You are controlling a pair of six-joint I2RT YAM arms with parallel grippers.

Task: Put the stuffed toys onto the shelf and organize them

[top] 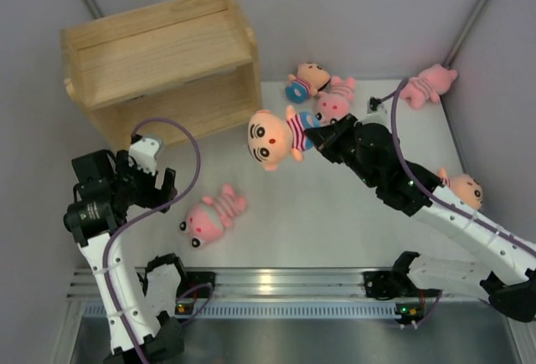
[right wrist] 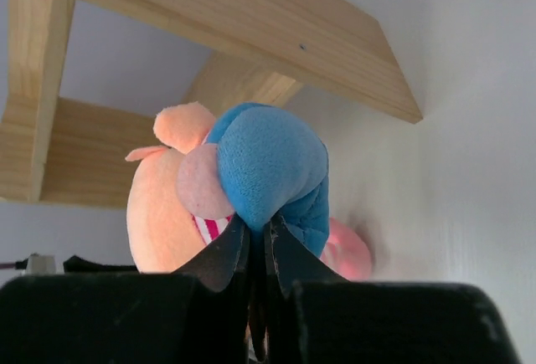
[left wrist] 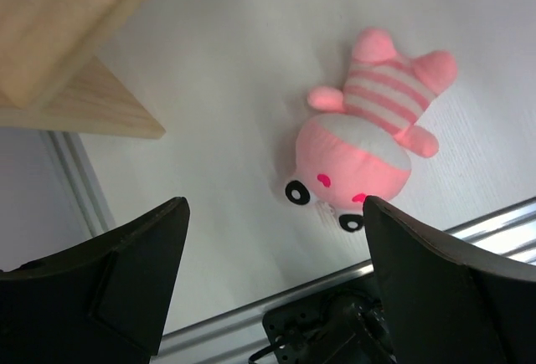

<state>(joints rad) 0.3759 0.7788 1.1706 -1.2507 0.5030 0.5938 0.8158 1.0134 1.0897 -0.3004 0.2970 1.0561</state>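
Observation:
The light wood shelf stands at the back left. My right gripper is shut on the blue pants of a peach doll and holds it above the table in front of the shelf. In the right wrist view the gripper pinches the pants with the shelf beyond. My left gripper is open and holds nothing, left of a pink pig lying on the table. In the left wrist view the gripper is apart from the pig.
A second doll and a pig lie at the back centre. Another pig lies at the back right corner. A third doll is partly hidden behind my right arm. The shelf corner is near my left gripper.

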